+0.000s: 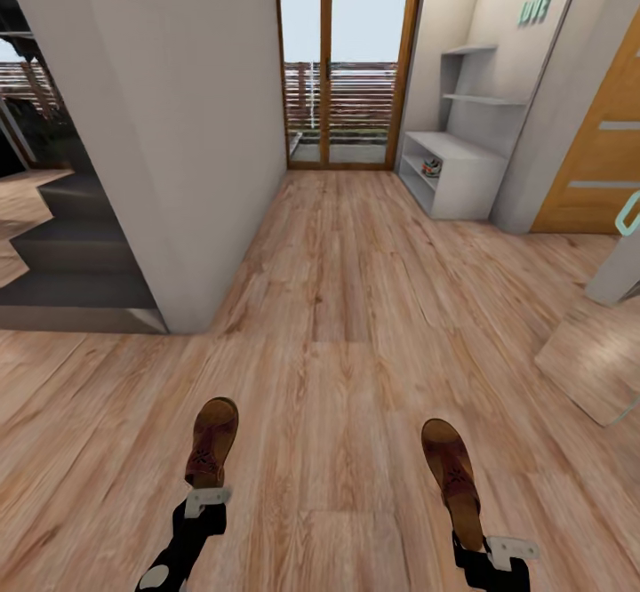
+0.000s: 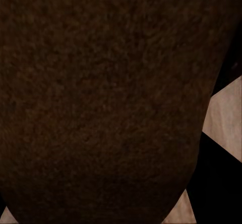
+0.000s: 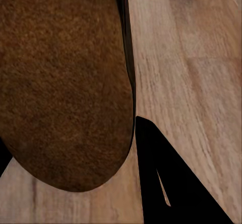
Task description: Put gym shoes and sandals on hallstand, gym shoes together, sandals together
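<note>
Two brown sandals are up off the corridor floor [image 1: 347, 290] in front of me. My left gripper [image 1: 206, 496] is shut on the heel of one sandal [image 1: 212, 441], whose dark brown footbed [image 2: 101, 98] looms close in the left wrist view. My right gripper [image 1: 484, 549] is shut on the heel of the other sandal [image 1: 452, 476]; the right wrist view has its footbed [image 3: 65, 82] beside a black finger [image 3: 171, 183]. The pale hallstand [image 1: 462, 152] stands far ahead on the right. A gym shoe [image 1: 432, 166] rests in its low open shelf.
A grey wall corner [image 1: 178, 130] juts in at the left, with dark steps [image 1: 71, 263] behind it. A glass door [image 1: 347, 59] closes the corridor's far end. A wooden door [image 1: 596, 156] and a pale low object [image 1: 596, 361] are at the right.
</note>
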`<state>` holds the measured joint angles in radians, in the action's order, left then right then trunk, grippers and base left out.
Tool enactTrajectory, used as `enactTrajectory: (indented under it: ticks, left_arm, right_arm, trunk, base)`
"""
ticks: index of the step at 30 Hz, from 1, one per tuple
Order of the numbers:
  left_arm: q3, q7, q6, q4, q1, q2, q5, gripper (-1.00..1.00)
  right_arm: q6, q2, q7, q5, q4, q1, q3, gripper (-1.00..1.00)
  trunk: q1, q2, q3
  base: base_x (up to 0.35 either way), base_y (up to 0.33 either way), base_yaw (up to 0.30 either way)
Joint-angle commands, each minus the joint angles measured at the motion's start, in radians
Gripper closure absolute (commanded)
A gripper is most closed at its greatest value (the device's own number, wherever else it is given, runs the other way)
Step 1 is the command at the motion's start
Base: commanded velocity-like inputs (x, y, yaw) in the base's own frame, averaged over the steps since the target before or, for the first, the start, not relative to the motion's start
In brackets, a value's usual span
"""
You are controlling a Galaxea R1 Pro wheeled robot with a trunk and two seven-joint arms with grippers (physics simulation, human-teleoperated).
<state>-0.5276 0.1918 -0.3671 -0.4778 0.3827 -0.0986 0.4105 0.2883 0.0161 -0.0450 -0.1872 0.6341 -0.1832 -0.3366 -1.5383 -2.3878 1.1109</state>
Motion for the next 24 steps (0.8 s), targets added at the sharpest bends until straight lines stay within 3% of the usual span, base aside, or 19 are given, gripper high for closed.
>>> enactTrajectory:
  ticks: [1, 24]
  left_arm:
    - [-0.008, 0.008, -0.003, -0.001, 0.001, -0.001, 0.005, 1.00]
    - [-0.009, 0.008, -0.003, -0.001, 0.001, -0.001, 0.005, 1.00]
  right_arm:
    - [0.003, -0.001, -0.004, -0.006, -0.001, -0.001, -0.006, 1.00]
    - [0.003, -0.001, -0.003, -0.006, -0.001, -0.001, -0.005, 1.00]
  trunk:
    - [0.000, 0.000, 0.000]
    - [0.000, 0.000, -0.013]
  base:
    - [0.339, -0.073, 0.000]
    - [0.339, -0.027, 0.000]
